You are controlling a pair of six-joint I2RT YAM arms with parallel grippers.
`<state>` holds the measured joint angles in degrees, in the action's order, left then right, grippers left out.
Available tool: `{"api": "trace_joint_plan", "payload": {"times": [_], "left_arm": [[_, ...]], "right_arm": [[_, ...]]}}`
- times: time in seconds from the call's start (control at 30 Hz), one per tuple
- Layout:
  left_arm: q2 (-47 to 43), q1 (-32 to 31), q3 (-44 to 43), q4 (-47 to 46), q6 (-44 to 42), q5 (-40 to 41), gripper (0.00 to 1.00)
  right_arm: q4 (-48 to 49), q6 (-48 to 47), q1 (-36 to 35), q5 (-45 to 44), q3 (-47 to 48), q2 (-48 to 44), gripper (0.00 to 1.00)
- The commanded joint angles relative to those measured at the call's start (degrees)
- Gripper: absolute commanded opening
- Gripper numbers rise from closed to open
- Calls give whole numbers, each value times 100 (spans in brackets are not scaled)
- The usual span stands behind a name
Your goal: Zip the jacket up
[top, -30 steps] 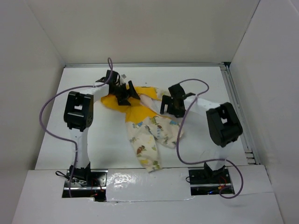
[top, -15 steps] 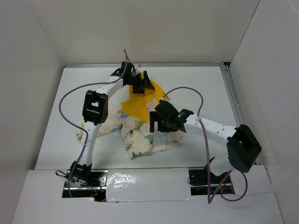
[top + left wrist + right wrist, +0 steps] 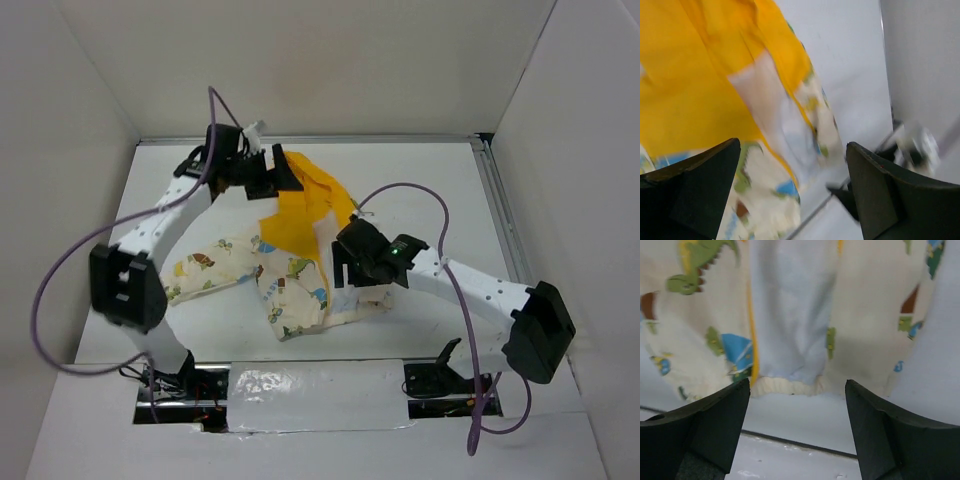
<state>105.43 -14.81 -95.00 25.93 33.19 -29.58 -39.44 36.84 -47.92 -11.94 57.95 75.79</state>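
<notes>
White-walled enclosure with a white table (image 3: 440, 190), seen from above and from both wrists. The arm bases sit at the near edge. The jacket (image 3: 285, 290) lies crumpled at mid-table, unzipped so far as can be judged, for no zipper teeth or slider can be made out in any view. Its long axis runs roughly near to far: cream printed body toward the bases, one sleeve (image 3: 200, 270) trailing to the left, and yellow hood (image 3: 300, 205) at the far end. The right gripper (image 3: 345, 270) hangs over the pale lining strip, with cream printed cloth on both sides. Its jaws are spread with nothing between them, and its wrist view looks onto dinosaur print and a ribbed elastic edge (image 3: 790, 386) directly ahead. Farther back, the left gripper (image 3: 285, 180) hovers over the far tip of the hood, jaws wide apart and empty, with yellow lining below in a blurred wrist view. The right arm is therefore nearer the hem, where a zipper would presumably start, and the left arm nearer the collar end. The garment likely needs flattening first.
</notes>
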Motion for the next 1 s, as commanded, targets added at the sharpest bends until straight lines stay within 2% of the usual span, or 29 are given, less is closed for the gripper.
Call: {"api": "trace_joint_plan", "payload": {"times": [0.0,0.03,0.1,0.13,0.17,0.2,0.3,0.33,0.4,0.53,0.57,0.67,0.73,0.8,0.83,0.9,0.93,0.97], "left_arm": [[-1407,-338,1857,-192,134,173,99],[-1994,-547,2793,-507,222,137,99],[-2463,-777,3590,-764,502,172,99],[-2796,-1048,4220,-904,600,224,99],[-2904,-1137,4505,-984,697,216,99],[-3079,-1338,4943,-1089,880,173,99],[-3256,-1612,5682,-1634,1084,-21,99],[-3274,-1656,5807,-1731,1128,-39,99],[-3187,-1735,6010,-1899,1286,100,99],[-2915,-1780,6099,-2004,1383,304,99],[-2870,-1771,6047,-1961,1401,339,99],[-2572,-1736,5897,-1751,1497,611,99],[-2457,-1675,5792,-1610,1480,717,99],[-2369,-1596,5686,-1452,1489,848,99],[-2351,-1561,5668,-1416,1471,875,99],[-2343,-1508,5616,-1310,1462,928,99],[-2342,-1490,5581,-1275,1445,954,99],[-2342,-1499,5563,-1231,1453,989,99]], "right_arm": [[-538,306,194,-589,-248,173,83],[-512,332,213,-624,-284,243,83],[-538,455,370,-826,-346,541,83],[-651,595,432,-992,-320,777,79],[-696,648,459,-1081,-285,901,68],[-740,701,468,-1186,-259,998,41],[-618,535,415,-1179,-31,1166,16],[-583,396,311,-1057,75,1140,0],[-443,202,205,-828,417,1018,0],[233,-465,230,698,683,247,0],[444,-502,300,1598,569,61,0],[1558,-512,757,2938,-186,-555,1],[1921,-512,1194,3337,-1038,-715,5],[2045,-345,1512,3445,-1722,-523,13],[1993,-196,1740,3210,-1891,-426,16],[1844,-11,1952,2647,-2270,-135,30],[1609,112,2014,2358,-2314,-100,49],[1511,156,2015,2007,-2324,-126,61]]}}
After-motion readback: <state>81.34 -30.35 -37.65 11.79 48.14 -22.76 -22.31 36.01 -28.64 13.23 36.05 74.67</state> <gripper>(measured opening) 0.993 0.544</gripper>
